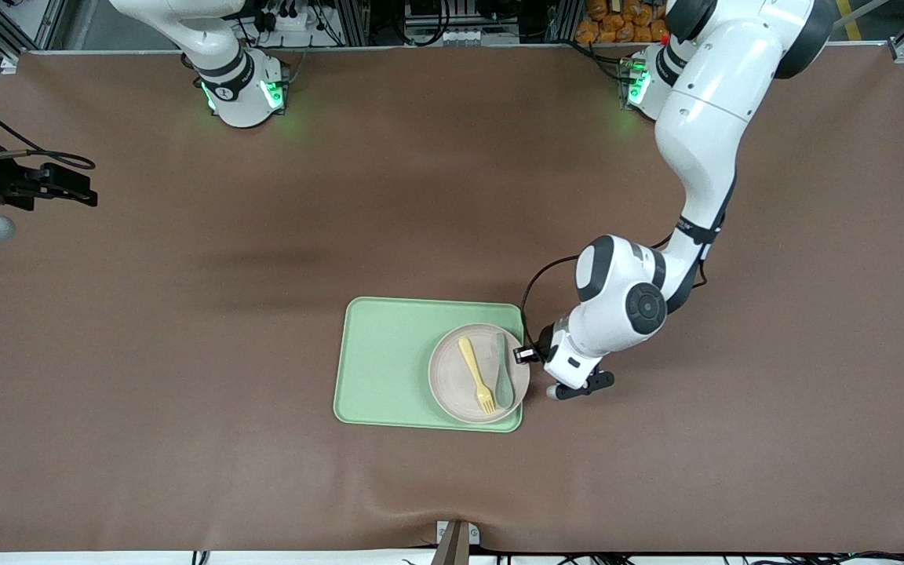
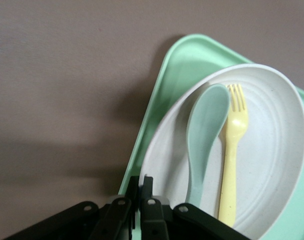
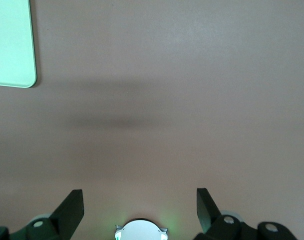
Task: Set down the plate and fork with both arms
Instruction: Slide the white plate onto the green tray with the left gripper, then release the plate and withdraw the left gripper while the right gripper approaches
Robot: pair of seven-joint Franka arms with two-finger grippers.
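pale-yellow fork (image 1: 476,374) on speckled plate (image 1: 452,388)

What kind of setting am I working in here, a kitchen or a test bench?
Most likely a lab test bench: a table under plain brown covering, aluminium framing and cables by the arm bases, and just a tray holding toy-like dishware.

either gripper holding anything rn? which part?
Left gripper is shut on the plate at its rim. Right gripper is open and holds nothing.
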